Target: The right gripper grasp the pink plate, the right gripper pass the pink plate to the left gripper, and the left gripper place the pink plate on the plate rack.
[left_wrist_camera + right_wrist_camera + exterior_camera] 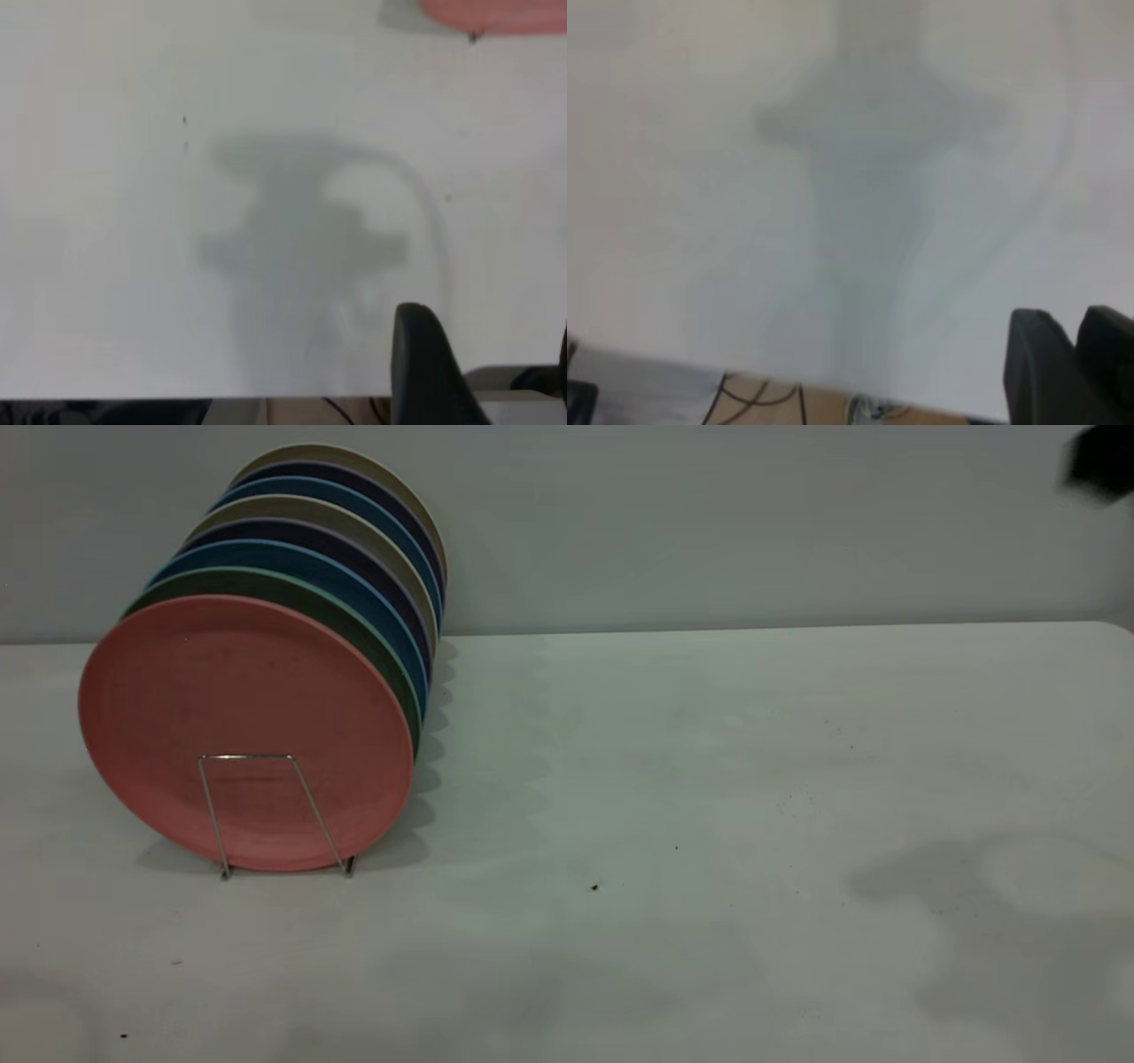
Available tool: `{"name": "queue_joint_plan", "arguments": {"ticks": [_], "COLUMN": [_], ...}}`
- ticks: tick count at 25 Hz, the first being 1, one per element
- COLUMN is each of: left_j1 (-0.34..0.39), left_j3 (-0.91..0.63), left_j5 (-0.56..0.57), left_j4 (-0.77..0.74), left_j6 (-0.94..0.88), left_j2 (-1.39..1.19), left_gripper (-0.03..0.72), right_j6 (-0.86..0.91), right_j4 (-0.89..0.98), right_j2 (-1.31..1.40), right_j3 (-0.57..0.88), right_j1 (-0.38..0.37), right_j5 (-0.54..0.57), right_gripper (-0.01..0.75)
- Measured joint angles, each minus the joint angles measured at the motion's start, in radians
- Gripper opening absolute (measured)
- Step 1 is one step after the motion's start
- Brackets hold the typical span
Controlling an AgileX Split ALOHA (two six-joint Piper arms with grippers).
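Note:
The pink plate stands upright at the front of a row of plates in the plate rack on the table's left side. One wire loop of the rack crosses its lower face. A slice of the pink plate also shows in the left wrist view. The left gripper hangs above bare table well away from the plate, its fingers wide apart and empty. The right gripper hangs above bare table with its fingers close together and nothing between them. A black part of the right arm shows at the top right corner of the exterior view.
Behind the pink plate stand a teal-green plate, blue plates, dark purple plates and beige plates, several in all. The white table carries arm shadows at the right and a few dark specks. A grey wall stands behind.

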State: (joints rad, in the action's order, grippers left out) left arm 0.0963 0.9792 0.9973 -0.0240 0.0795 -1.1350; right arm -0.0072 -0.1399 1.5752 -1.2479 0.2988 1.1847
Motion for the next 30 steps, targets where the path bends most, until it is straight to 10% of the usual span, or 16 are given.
{"name": "queue_joint_plan", "arguments": {"ticks": [16,30], "left_j1": [0.000,0.000], "left_j3": [-0.394,-0.472], "left_j5": [0.030,0.163], "left_j4": [0.081,0.115], "left_j6": [0.007,0.047], "left_j2": [0.581,1.010], "left_gripper": [0.409,0.416], "right_j6": [-0.053,-0.093], "right_j4": [0.145,0.166], "right_j2": [-0.974,-1.279], "right_j3": [0.370,0.771], "right_j1": [0.000,0.000], "right_j5": [0.055,-0.044], "right_gripper": [0.447,0.469]}}
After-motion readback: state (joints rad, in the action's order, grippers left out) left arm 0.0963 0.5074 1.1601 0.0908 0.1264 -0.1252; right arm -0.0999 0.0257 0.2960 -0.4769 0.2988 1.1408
